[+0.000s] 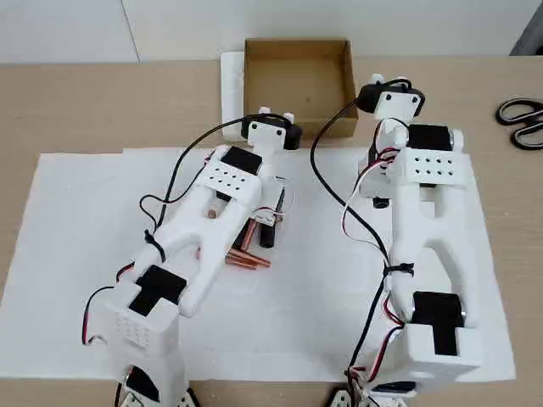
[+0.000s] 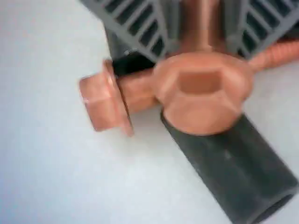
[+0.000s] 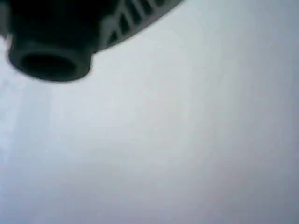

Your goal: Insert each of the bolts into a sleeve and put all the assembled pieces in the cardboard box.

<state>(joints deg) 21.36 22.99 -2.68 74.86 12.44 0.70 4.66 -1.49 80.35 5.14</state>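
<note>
My left gripper (image 2: 201, 28) is shut on a copper bolt (image 2: 202, 93), whose hex head faces the wrist camera. Under it lie a second bolt (image 2: 103, 103) and a black sleeve (image 2: 233, 163). A third bolt's thread (image 2: 275, 50) shows beside the fingers. From above, the left arm hangs over the small pile of bolts (image 1: 248, 259) and sleeves (image 1: 268, 233) at mid-table. My right gripper (image 3: 51, 32) is shut on a black sleeve (image 3: 49, 63), just above the white sheet; in the high view that sleeve (image 1: 381, 202) sits right of the pile. The cardboard box (image 1: 297, 85) stands at the back.
A white foam sheet (image 1: 85, 237) covers the table's middle. A white foam piece (image 1: 231, 85) lies against the box's left side. Scissors (image 1: 522, 119) rest at the far right edge. Cables loop between the two arms.
</note>
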